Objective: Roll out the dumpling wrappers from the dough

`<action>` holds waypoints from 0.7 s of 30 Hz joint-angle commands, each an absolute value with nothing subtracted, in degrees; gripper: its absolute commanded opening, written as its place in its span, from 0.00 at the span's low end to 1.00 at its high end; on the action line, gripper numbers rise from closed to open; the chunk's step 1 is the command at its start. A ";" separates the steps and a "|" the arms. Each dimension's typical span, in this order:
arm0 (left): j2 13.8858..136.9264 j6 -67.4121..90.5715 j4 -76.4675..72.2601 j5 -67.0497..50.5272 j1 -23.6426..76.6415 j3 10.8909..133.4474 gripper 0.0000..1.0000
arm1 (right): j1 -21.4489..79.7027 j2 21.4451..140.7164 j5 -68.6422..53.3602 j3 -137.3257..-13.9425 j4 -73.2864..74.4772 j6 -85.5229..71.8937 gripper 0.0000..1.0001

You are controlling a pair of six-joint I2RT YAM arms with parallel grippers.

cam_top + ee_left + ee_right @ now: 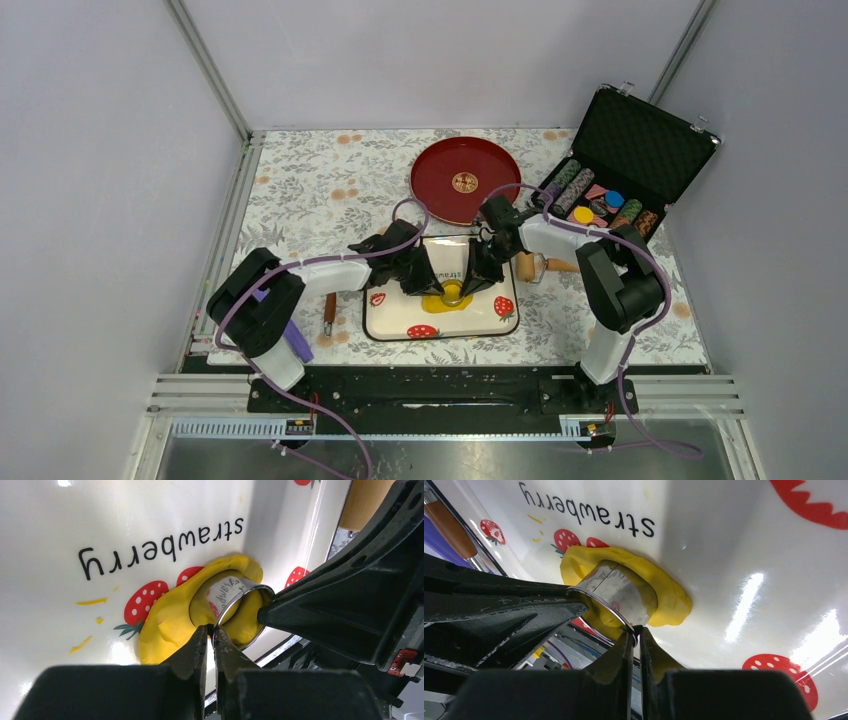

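The dough (440,304) is a flattened bright yellow patch with ragged edges on the white strawberry tray (395,320). A metal ring cutter (452,292) stands pressed into it. In the left wrist view my left gripper (212,631) is shut on the near rim of the ring cutter (241,591), with dough (165,625) around it. From the opposite side my right gripper (636,634) is shut on the ring cutter's (616,592) other rim, above the dough (666,600). More yellow dough shows inside the ring. No separate dumpling wrappers are in view.
A red round plate (465,178) lies behind the tray. An open black case of poker chips (612,195) stands at the back right. A wooden rolling pin (535,267) lies right of the tray, and a wooden-handled tool (329,312) lies to its left.
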State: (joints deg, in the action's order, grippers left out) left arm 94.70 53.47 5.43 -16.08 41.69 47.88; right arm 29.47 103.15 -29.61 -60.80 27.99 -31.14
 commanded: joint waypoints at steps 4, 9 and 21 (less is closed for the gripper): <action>100.71 54.76 9.12 -9.15 42.24 45.53 0.00 | 30.32 107.17 -24.75 -58.12 28.06 -30.64 0.00; 100.82 55.50 11.01 -7.57 42.24 45.02 0.00 | 30.32 107.47 -24.50 -58.18 28.20 -31.14 0.00; 102.35 58.79 14.59 -5.69 42.44 44.14 0.00 | 31.03 108.27 -21.82 -59.90 31.42 -30.82 0.00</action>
